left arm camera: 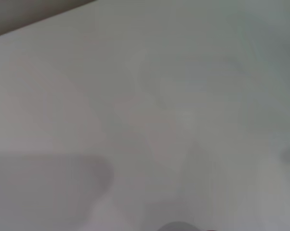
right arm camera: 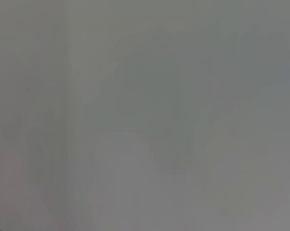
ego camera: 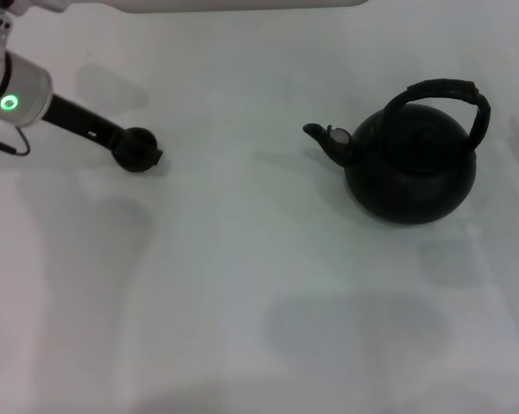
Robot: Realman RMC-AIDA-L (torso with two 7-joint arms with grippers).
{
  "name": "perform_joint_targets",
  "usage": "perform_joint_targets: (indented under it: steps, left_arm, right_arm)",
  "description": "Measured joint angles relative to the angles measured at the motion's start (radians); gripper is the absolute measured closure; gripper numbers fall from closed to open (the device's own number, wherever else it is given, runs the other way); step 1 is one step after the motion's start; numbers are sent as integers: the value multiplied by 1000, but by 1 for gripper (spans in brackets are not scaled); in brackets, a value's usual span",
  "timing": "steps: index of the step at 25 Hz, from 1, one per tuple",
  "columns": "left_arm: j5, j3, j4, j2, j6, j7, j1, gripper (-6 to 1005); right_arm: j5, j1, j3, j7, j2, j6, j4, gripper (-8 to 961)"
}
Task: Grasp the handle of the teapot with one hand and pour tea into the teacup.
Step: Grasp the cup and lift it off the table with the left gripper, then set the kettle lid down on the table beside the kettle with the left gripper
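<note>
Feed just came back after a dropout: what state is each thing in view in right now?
teapot: standing upright, ungrasped, spout toward the robot's left.
handle: raised over the pot, nothing holding it.
left gripper: far left, well apart from the teapot.
teacup, tea: cannot be made out.

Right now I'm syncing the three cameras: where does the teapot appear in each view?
Head view: teapot right of centre on the white table, spout pointing toward the robot's left.
Left wrist view: not in it.
Right wrist view: not in it.
Shared landmark: only the white table surface.
</note>
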Motion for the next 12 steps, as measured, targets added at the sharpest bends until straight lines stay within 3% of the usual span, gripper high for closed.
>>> perform_joint_targets:
  steps: [5, 12]
  left_arm:
    - [0, 0, 27, -2, 14, 11, -55, 290]
    - [55, 0, 188, -1, 8, 42, -119, 290]
  right_arm:
    - [0, 1, 0, 0, 0, 1, -1, 184]
    - [-1, 2, -2, 1, 1, 1, -1, 185]
